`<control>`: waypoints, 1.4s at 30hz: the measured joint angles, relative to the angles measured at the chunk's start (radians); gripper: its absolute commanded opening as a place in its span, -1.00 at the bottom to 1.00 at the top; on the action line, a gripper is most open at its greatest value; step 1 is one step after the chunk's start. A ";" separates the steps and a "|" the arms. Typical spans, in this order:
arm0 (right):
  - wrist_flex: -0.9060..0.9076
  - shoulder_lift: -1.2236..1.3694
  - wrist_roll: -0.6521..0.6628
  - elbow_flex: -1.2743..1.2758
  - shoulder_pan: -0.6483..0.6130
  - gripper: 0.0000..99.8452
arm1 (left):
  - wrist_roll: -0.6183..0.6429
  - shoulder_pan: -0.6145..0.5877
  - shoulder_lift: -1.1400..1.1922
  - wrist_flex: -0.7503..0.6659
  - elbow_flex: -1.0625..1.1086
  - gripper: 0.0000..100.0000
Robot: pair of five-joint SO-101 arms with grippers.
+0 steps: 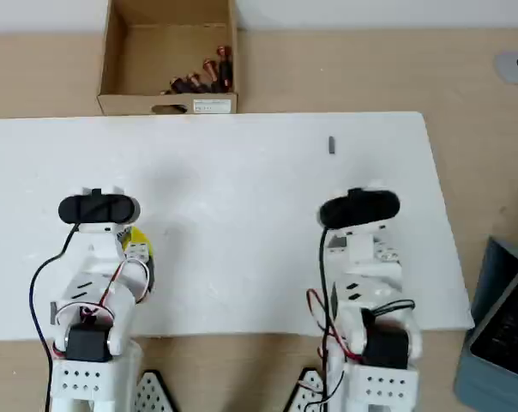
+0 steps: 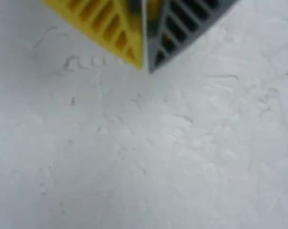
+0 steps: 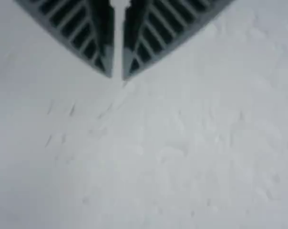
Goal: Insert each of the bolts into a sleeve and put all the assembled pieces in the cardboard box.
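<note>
Where the high view looks down on the desk point(image 1: 473, 129), you see the cardboard box point(image 1: 113, 77) at its far edge, just beyond the white sheet point(image 1: 242, 197) that covers the working area. Several assembled pieces point(image 1: 203, 79), copper-coloured and dark, lie heaped in the box's near corner on the right arm's side, touching one another. One small grey piece point(image 1: 331, 145) lies alone on the sheet, well apart from the box and ahead of the right arm point(image 1: 359, 257); you cannot tell whether it is a bolt or a sleeve. Both arms stand folded at the near edge of the sheet, the left arm point(image 1: 96, 266) marked by its yellow part. The left fingers point(image 2: 129, 47), one yellow and one grey, are pressed together tip to tip with nothing between them, pointing down at the sheet. The right fingers point(image 3: 101, 57), both dark grey, are drawn together to a thin slit, likewise holding nothing above the sheet. A grey device point(image 1: 503, 326) sits on the desk beside the sheet on the right arm's side, and a round grey disc point(image 1: 514, 67) lies at the far corner.
</note>
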 measured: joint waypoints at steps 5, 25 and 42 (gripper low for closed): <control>0.000 0.000 0.000 0.041 0.000 -0.98 | 0.000 0.000 0.000 0.000 0.000 -0.99; -0.002 0.000 0.000 0.123 0.000 -0.98 | 0.000 0.000 0.000 0.000 0.000 -0.99; -0.002 0.000 0.000 0.123 0.000 -0.98 | 0.000 0.000 0.000 0.000 0.000 -0.99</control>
